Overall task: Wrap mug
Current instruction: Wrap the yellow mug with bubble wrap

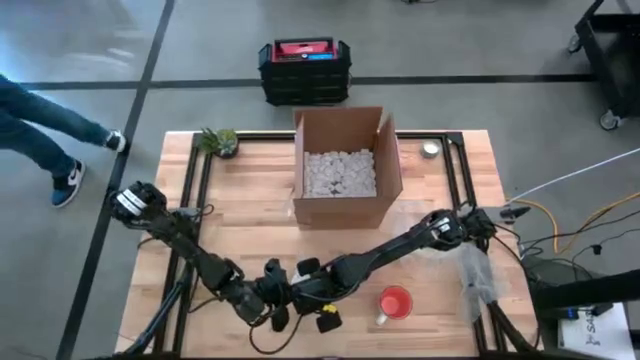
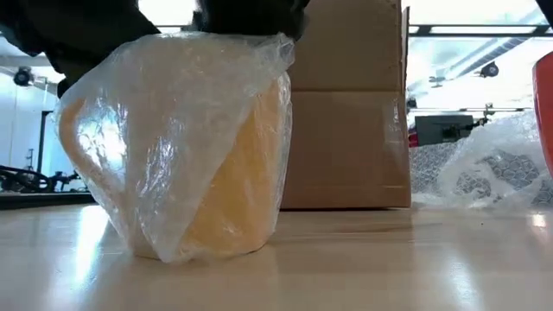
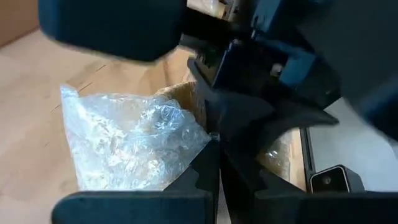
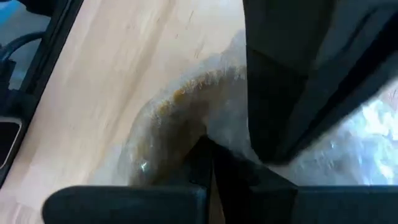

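Observation:
A yellow mug stands upright on its base on the wooden table, covered in clear plastic wrap. My left gripper and my right gripper meet right above it near the table's near edge, both shut on the wrap. From above, the two grippers hide the mug. A red mug stands on the table to the right of them. My left gripper pinches the wrap's gathered upper edge between its two fingertips, coming from above and from the left. The wrap hangs down around the mug, which rests on the table. My right gripper pinches the wrap over the mug's top rim between its fingers, coming from above and from the right. The other arm partly hides the place of contact. The wrap lies slack against the mug's side.
An open cardboard box holding white packing peanuts stands at the table's middle far side. Loose bubble wrap lies at the right edge. A small plant is at the far left corner. A person's legs show left of the table.

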Motion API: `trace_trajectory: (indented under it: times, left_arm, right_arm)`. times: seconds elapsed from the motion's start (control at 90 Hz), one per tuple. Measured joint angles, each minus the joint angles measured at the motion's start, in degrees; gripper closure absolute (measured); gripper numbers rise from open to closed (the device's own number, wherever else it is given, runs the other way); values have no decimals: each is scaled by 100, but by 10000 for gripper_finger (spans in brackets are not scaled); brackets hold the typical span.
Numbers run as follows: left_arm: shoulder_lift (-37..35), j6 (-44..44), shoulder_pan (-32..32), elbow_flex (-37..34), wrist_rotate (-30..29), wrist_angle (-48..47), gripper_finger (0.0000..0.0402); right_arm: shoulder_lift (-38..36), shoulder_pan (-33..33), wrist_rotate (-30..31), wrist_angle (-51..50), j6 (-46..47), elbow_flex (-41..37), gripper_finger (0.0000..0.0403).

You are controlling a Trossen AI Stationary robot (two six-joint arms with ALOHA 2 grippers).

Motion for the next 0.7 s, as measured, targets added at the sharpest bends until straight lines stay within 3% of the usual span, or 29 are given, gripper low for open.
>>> trace_trajectory:
  times: [0.156,0.278,0.7]
  left_arm:
    - [2,15,0,0,12,-32,401]
    - [0,18,0,7,20,-48,401]
    - [-207,165,-2,62,92,-146,401]
  right_arm:
    - [-488,-20,91,-229,-6,4,401]
    - [-538,-58,715,-10,-10,1,401]
    - [403,-78,545,303,48,-12,401]
